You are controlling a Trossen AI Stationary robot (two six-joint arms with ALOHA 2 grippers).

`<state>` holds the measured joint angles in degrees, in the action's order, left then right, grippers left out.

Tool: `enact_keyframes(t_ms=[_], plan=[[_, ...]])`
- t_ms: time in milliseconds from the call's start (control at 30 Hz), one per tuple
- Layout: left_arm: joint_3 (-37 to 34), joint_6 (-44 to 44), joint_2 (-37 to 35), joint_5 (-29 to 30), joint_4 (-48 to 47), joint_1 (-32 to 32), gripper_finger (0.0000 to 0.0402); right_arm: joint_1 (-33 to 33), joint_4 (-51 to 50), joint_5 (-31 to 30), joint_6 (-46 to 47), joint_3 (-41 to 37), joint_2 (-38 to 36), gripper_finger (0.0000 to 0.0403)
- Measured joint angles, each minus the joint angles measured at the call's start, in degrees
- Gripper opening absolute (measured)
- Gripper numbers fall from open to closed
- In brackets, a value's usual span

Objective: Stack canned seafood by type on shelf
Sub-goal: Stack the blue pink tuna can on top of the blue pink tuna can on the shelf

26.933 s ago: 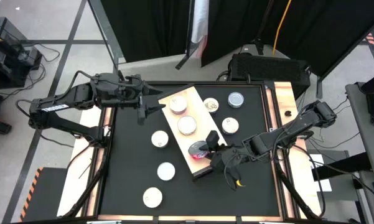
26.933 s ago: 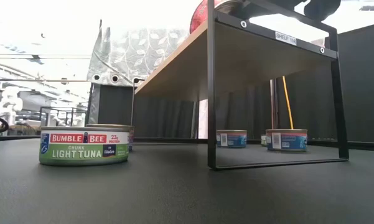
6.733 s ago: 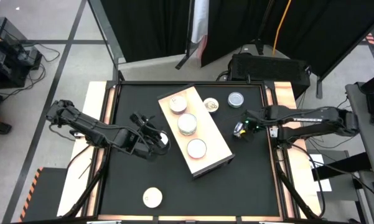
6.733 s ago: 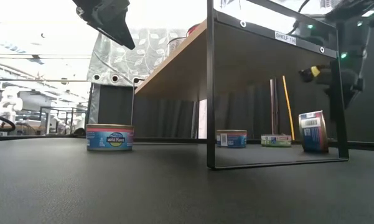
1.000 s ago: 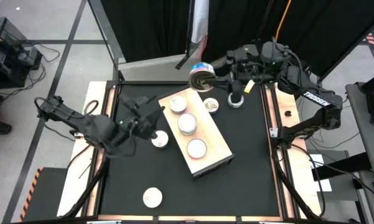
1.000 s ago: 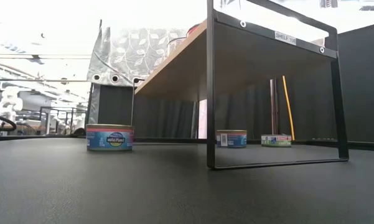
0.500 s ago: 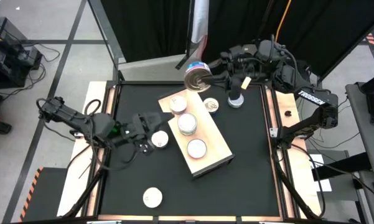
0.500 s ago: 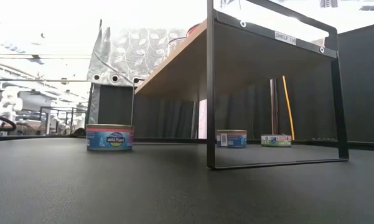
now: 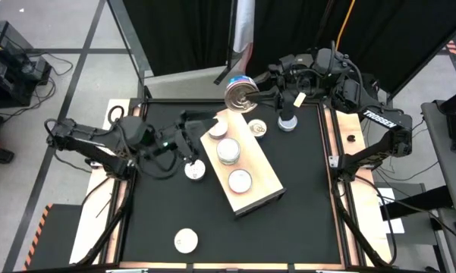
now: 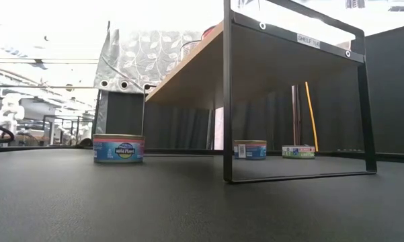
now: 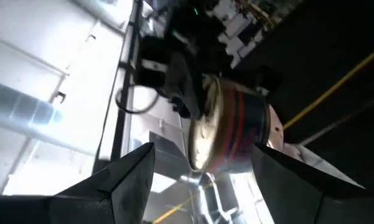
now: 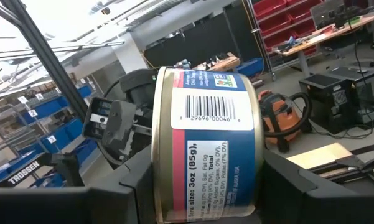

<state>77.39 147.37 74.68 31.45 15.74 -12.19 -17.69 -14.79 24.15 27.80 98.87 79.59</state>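
Right end effector [image 9: 252,97]: raised above the shelf's far end, pinching a can [image 9: 240,97] turned on edge, barcode label facing its wrist camera.
Left end effector [image 9: 199,121]: fingers spread, nothing held, near the shelf's far left corner.
Shelf [image 9: 264,186]: light wood, angled across the black surface [image 9: 303,220], three cans on top.
Loose cans: several on the surface around the shelf.

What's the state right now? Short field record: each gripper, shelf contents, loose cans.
right gripper: shut on a can, held on edge above the shelf's far end
left gripper: open, empty, by the shelf's left edge
shelf: three can spots along its top
loose cans: one left of the shelf, one near front edge, two beyond the shelf
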Motion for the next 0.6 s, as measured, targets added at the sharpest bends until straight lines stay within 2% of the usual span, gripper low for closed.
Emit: enact_keyframes(t_ms=[267,600], plan=[[0.7,1.7,3.0,-3.2,-0.3,7.0,0.0267,0.0,-0.4,0.0,-0.6,0.0,1.5,0.0196],[0.7,1.8,4.0,-4.3,0.7,8.4,0.0267,0.1,0.2,0.4,-0.8,0.0,3.7,0.0196]])
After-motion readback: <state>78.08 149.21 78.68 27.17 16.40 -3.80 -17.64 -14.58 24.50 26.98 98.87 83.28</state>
